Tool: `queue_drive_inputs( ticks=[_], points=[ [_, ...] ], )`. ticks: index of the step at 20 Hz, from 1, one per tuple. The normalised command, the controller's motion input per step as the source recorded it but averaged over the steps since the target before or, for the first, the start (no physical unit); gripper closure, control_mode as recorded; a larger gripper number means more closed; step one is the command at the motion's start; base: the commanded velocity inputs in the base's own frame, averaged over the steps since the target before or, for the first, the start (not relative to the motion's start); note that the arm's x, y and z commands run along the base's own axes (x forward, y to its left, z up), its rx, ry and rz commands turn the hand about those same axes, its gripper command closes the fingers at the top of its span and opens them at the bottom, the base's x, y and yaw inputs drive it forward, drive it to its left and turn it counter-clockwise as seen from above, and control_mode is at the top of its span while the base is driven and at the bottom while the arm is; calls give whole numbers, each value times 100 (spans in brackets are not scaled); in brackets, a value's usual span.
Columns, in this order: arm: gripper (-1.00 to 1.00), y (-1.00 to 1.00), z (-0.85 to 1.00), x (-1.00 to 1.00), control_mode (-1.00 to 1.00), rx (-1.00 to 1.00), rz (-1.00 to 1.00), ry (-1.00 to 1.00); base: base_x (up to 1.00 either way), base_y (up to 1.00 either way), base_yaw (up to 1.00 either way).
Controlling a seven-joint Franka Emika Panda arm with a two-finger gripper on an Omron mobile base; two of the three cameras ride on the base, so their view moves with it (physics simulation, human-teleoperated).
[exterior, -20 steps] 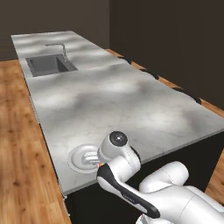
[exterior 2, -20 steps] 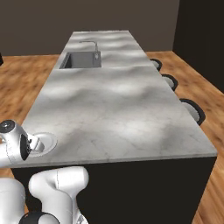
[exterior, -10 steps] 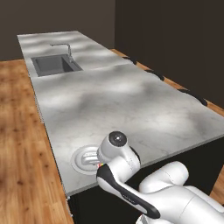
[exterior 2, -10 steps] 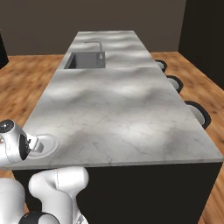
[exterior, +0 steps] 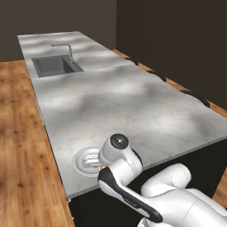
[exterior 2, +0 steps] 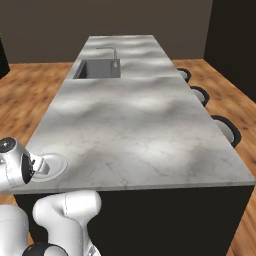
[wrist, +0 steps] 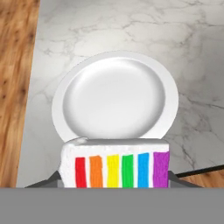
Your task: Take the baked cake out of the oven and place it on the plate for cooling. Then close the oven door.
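Note:
The baked cake [wrist: 116,168], a white-iced slice with rainbow layers, sits between the two fingertips of my gripper [wrist: 113,181], which is shut on it. Just beyond it a round white plate [wrist: 114,98] lies on the grey marble island counter [wrist: 183,48]. In the left base view my gripper [exterior: 100,166] hangs over the near edge of the plate [exterior: 82,159], with a speck of the coloured cake [exterior: 103,168] under the hand. In the right base view my gripper [exterior 2: 36,167] reaches the plate [exterior 2: 55,163] from the left. The oven and its door are out of view.
A dark sink with a faucet [exterior: 56,65] is set in the far end of the counter. Black stools [exterior 2: 226,131] line the counter's right side. Wooden floor [exterior: 20,146] runs along its left, and the counter's front edge is close to the plate.
The whole picture has swung a little, so the camera has moved. My gripper stays by the plate with the cake in it.

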Motion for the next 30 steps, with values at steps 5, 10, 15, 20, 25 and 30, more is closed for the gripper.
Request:
queue_drive_inputs(
  ticks=[5, 10, 15, 20, 25, 30],
  points=[
    [100, 0, 0, 0, 100, 0, 0, 0, 0, 0, 0],
    [100, 0, 0, 0, 100, 0, 0, 0, 0, 0, 0],
    [100, 0, 0, 0, -100, 0, 0, 0, 0, 0, 0],
    [100, 0, 0, 0, -100, 0, 0, 0, 0, 0, 0],
    [100, 0, 0, 0, -100, 0, 0, 0, 0, 0, 0],
    [100, 1, -1, 1, -100, -1, 0, -1, 0, 0, 0]
  ],
)
